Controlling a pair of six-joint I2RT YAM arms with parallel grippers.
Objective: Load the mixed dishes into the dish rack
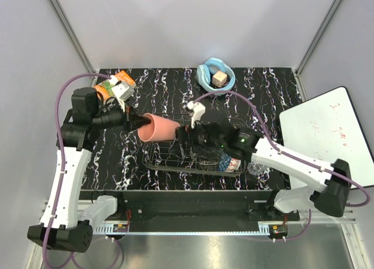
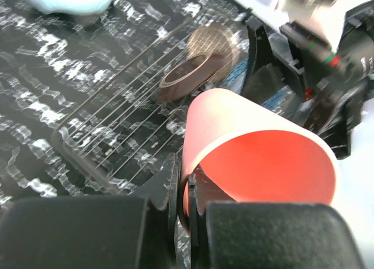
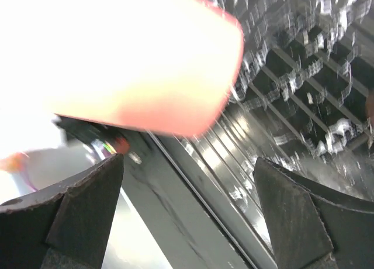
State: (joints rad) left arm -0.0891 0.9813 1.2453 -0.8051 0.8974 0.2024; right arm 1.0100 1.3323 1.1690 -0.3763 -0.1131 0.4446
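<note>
Your left gripper (image 1: 130, 120) is pinched shut on the rim wall of the pink plastic cup (image 1: 159, 128). The cup hangs on its side in the air above the left edge of the thin-wire metal dish rack (image 1: 175, 166), with its base pointing across the rack. Your right gripper (image 1: 187, 137) hovers over the middle of the rack, just beside the cup's base, jaws spread wide with nothing between them.

Expect the cup to be light, smooth and not fragile. Its thin wall will likely flex at the rim, and a rim pinch lets it swing. If the right gripper takes it, close across the body near the stiffer base. Squeeze gently, because the tapered plastic may slip.
</note>
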